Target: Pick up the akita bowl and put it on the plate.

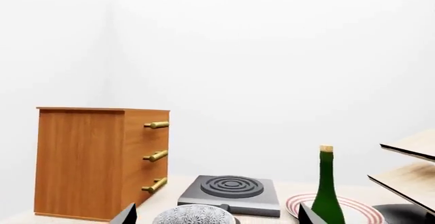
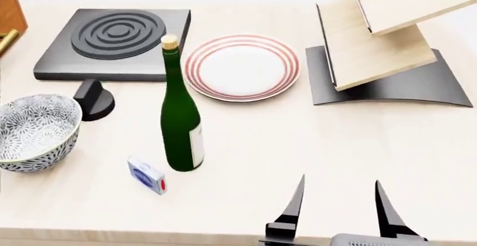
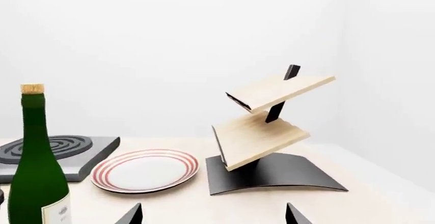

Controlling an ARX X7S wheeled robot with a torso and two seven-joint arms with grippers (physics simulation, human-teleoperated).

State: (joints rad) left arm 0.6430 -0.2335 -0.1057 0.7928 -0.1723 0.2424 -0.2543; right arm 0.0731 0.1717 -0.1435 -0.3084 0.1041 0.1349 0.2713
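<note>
The akita bowl (image 2: 33,131), grey-and-white patterned, stands upright on the table at the far left of the head view. In the left wrist view the bowl (image 1: 193,216) lies just ahead of my left gripper (image 1: 216,219), which is open with its fingertips (image 1: 126,215) wide on either side, not touching it. The left gripper is out of the head view. The red-ringed white plate (image 2: 242,67) sits empty at centre back, also seen as the plate (image 1: 360,210) and the plate (image 3: 144,169). My right gripper (image 2: 339,201) hovers open and empty near the front edge; the right wrist view shows this gripper (image 3: 213,218) pointing toward the plate.
A tall green bottle (image 2: 181,128) stands between bowl and plate. A grey burner (image 2: 111,42) with its knob (image 2: 93,100) lies behind the bowl. A small blue box (image 2: 147,174) lies near the bottle. A wooden two-shelf rack (image 2: 380,39) stands back right, a wooden drawer cabinet (image 1: 95,163) back left.
</note>
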